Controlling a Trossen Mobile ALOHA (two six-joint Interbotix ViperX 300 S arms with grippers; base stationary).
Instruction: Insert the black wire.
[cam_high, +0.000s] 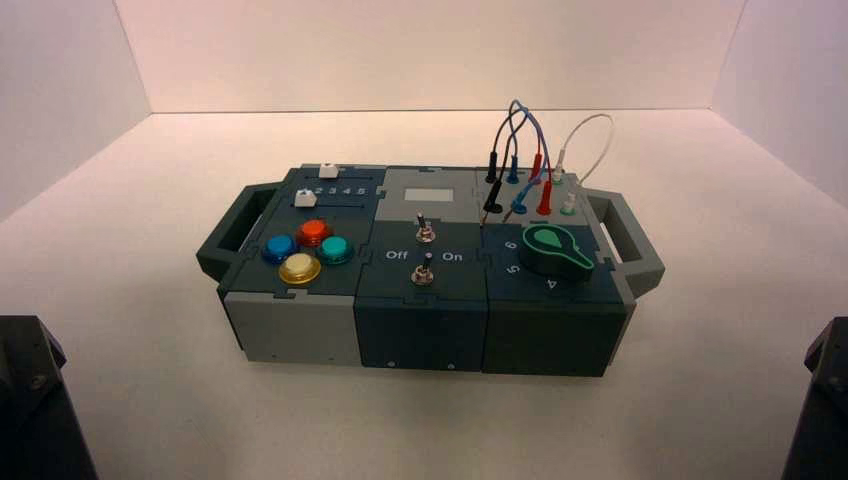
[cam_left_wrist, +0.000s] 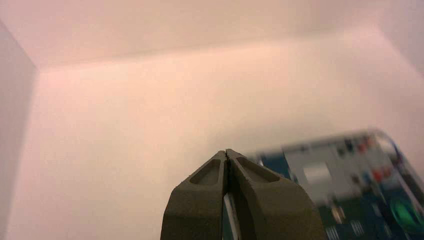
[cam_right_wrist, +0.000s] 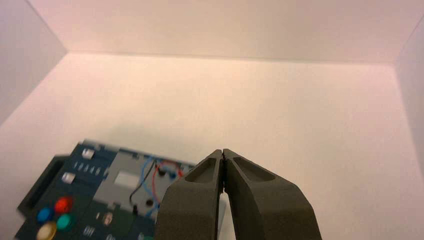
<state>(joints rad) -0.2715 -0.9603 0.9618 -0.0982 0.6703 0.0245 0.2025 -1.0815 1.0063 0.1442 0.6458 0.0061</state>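
The black wire arches over the light grey panel at the far right corner of the box. Its far black plug stands upright in the row by the box's far edge. Its near black plug leans in the high view, its tip toward the box's near edge, beside the near black socket rather than seated in it.

Just right of it, the blue wire crosses the black one; its near blue plug tilts the same way. Next come the red wire's near plug, upright, and, closest to the right edge, the white wire, looping out toward the right handle.

Nearer than the wires, toward the box's near right corner, sits the black and green knob. Two toggle switches stand on the middle section; toward the left edge are red, blue, green and yellow buttons, with two white sliders by the far left corner.

The left gripper is off the desk's near left corner, the right gripper off its near right corner. Both have their fingers together, gripping nothing.
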